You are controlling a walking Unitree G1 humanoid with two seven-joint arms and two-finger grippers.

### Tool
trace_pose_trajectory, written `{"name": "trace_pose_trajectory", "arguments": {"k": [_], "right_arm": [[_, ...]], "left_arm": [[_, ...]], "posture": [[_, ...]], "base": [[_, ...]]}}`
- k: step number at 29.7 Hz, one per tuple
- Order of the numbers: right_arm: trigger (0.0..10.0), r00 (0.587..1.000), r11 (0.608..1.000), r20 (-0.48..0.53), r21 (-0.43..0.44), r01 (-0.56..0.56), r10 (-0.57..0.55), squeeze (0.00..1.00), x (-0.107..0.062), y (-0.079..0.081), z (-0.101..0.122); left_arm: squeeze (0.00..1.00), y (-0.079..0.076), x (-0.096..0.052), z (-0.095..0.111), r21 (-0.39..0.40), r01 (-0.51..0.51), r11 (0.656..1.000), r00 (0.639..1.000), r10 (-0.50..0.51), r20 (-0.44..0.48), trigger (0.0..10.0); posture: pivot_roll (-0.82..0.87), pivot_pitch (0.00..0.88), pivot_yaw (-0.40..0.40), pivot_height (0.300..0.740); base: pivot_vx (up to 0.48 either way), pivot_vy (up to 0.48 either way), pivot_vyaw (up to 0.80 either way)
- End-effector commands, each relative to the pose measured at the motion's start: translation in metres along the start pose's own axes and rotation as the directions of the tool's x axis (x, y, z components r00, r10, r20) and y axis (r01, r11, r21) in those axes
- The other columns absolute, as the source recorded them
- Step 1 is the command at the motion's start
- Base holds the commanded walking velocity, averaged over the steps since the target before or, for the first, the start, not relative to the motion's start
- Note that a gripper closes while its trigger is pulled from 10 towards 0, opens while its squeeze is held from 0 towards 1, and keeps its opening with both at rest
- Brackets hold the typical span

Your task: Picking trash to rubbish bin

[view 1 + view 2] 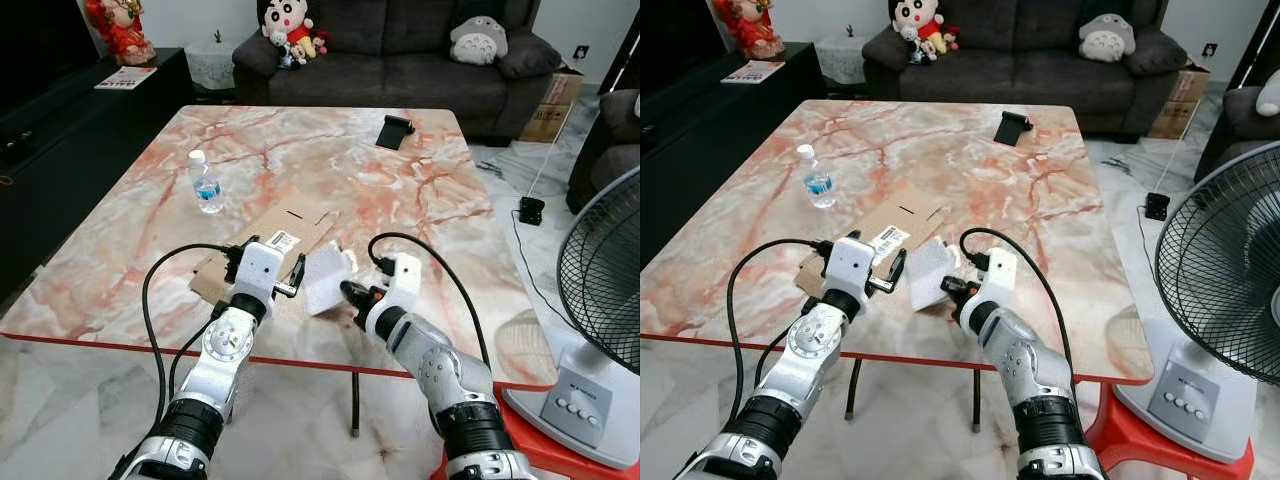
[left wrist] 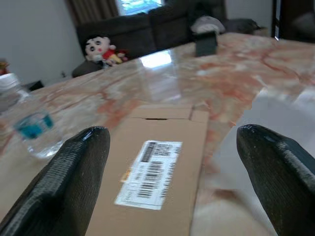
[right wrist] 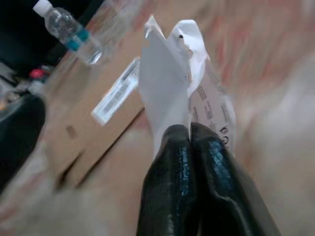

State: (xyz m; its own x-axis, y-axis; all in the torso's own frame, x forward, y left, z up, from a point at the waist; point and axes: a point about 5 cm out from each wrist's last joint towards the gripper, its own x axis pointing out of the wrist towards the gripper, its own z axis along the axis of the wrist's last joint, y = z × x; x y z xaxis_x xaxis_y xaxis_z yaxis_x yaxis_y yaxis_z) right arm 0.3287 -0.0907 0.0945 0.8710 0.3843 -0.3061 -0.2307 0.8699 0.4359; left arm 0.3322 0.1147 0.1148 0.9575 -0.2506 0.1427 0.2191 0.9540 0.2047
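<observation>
My right gripper [image 1: 347, 291] is shut on a white torn paper wrapper [image 1: 326, 278], held up just above the marble table [image 1: 400, 190] near its front edge; the right wrist view has the two fingers [image 3: 189, 177] pinched on the wrapper [image 3: 170, 93]. A flattened brown cardboard piece [image 1: 268, 245] with a barcode label [image 2: 150, 172] lies flat on the table beside it. My left gripper [image 1: 292, 280] hovers open over the cardboard's near end, with its fingers [image 2: 74, 177] spread wide. A small water bottle [image 1: 205, 183] stands further back on the left.
A black phone stand [image 1: 397, 131] sits at the table's far side. A dark sofa [image 1: 400, 50] with soft toys is behind. A standing fan [image 1: 600, 290] and a red stool [image 1: 1150, 435] are at the right. A black TV cabinet [image 1: 70, 130] lines the left.
</observation>
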Motion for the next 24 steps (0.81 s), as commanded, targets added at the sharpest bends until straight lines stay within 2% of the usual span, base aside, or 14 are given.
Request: {"name": "trace_pose_trajectory", "arguments": {"k": [1,4,8,10,13,15,24], "right_arm": [[10.0,0.994,0.995,0.109,-0.101,0.0,0.011,0.0,0.003,0.009,0.021],[10.0,0.966,0.977,0.258,-0.21,0.047,0.009,0.0,0.001,0.012,0.04],[10.0,0.942,0.97,0.335,-0.23,0.083,-0.002,0.0,0.0,0.012,0.048],[10.0,0.908,0.949,0.419,-0.297,0.11,0.026,0.0,-0.004,0.014,0.051],[10.0,0.893,0.944,0.449,-0.307,0.12,0.032,0.0,-0.006,0.012,0.049],[10.0,0.873,0.923,0.488,-0.344,0.174,0.017,0.0,-0.01,0.005,0.043],[10.0,0.862,0.91,0.507,-0.353,0.216,-0.008,0.0,-0.01,-0.004,0.028]], "left_arm": [[0.0,0.011,-0.001,0.005,-0.024,-0.065,0.998,0.998,0.066,0.024,10.0],[0.0,0.023,-0.004,0.007,-0.044,-0.137,0.99,0.989,0.139,0.045,10.0],[0.0,0.033,-0.008,0.007,-0.063,-0.194,0.979,0.98,0.197,0.042,10.0],[0.0,0.04,-0.011,0.005,-0.068,-0.226,0.972,0.973,0.228,0.024,10.0],[0.0,0.041,-0.012,0.004,-0.061,-0.226,0.972,0.974,0.227,0.021,10.0],[0.0,0.043,-0.015,0.005,-0.048,-0.225,0.973,0.974,0.226,0.023,10.0],[0.0,0.043,-0.023,0.002,-0.032,-0.232,0.972,0.973,0.233,0.008,10.0]], "posture": [[0.08,0.0,0.055,0.74],[0.08,0.0,0.061,0.74],[0.08,0.0,0.067,0.74],[0.08,0.0,0.074,0.74],[0.08,0.0,0.074,0.74],[0.09,0.0,0.073,0.74],[0.1,0.0,0.074,0.74]], "base": [[0.0,0.0,0.0],[0.0,0.0,0.0],[0.0,0.0,0.0],[0.0,0.0,0.0],[0.0,0.0,0.0],[0.0,0.0,0.0],[0.0,0.0,0.0]]}}
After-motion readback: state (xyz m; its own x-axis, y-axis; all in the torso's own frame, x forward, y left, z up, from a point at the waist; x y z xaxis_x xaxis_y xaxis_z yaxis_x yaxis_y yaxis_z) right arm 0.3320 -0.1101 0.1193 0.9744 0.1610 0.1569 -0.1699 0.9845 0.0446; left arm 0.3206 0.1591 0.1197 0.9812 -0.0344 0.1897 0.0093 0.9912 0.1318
